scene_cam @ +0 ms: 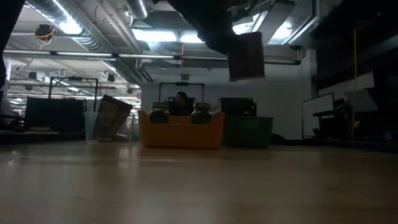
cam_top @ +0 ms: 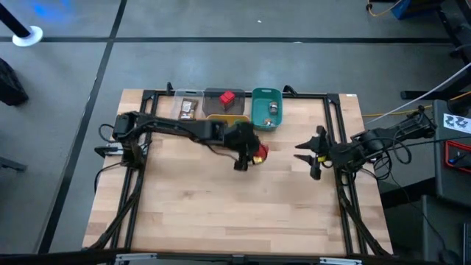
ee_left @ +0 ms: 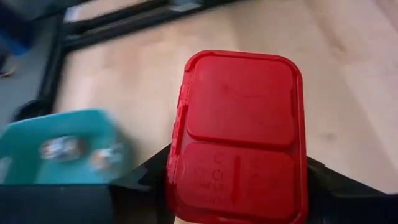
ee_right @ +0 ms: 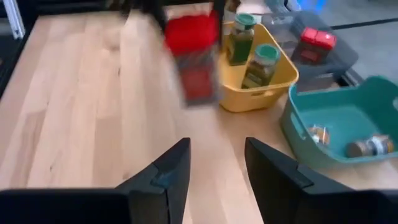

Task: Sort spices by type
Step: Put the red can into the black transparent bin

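Note:
My left gripper (cam_top: 250,153) hangs over the middle of the table, shut on a red-lidded spice box (cam_top: 259,152). In the left wrist view the box's red lid (ee_left: 239,124) faces the camera. My right gripper (ee_right: 214,165) stands open near the table's right edge, with nothing between its fingers. Along the far edge stand a yellow tray (ee_right: 249,93) holding two green-capped jars (ee_right: 261,62), a grey tray (ee_right: 336,59) with another red box (ee_right: 317,38), a teal tray (ee_right: 336,130) with small round tins (ee_right: 367,146), and a clear tray with brown packets (cam_top: 188,108). My left gripper pinches the red box between its two fingers (ee_left: 146,180), one on each long side (ee_left: 177,168) just below the lid. The fingers slant down from the table's left. The box hangs clear of the table (scene_cam: 245,56), its lid uppermost.
The four trays line the far edge between the black frame rails (cam_top: 335,118). Bare wood (cam_top: 235,206) lies across the near half of the table and between the two grippers.

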`<move>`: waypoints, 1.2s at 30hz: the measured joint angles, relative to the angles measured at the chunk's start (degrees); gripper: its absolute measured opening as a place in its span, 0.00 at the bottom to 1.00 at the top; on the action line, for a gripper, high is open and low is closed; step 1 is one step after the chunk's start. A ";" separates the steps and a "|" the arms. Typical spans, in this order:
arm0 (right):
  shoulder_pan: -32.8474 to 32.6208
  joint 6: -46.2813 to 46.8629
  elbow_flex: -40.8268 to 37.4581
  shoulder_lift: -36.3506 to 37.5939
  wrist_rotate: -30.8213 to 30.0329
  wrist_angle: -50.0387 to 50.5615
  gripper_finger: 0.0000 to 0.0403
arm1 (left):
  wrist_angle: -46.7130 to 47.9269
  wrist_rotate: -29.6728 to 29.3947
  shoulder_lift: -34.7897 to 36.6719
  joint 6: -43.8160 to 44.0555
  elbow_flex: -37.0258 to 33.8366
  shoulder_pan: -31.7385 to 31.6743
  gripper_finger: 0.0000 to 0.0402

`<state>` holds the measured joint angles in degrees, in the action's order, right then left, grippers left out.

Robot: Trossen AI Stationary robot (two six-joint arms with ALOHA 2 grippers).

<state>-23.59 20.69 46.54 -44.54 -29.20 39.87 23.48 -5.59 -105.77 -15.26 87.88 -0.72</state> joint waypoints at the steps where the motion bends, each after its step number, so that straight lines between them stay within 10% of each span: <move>1: 0.00 0.59 -2.41 1.74 -0.19 -1.51 0.38 | -0.05 -0.33 0.88 0.44 0.04 -1.07 0.48; 14: 0.00 1.56 -27.56 20.00 4.73 -20.61 0.38 | 6.33 -2.46 6.04 4.76 0.07 -18.84 0.49; 36: 0.00 2.90 -40.43 39.20 6.35 -23.72 0.38 | 13.19 -3.23 6.01 19.80 -6.38 -41.84 0.49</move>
<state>-23.59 23.59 6.11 -5.34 -22.85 16.14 36.67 -8.82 -99.77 4.54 81.50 -42.57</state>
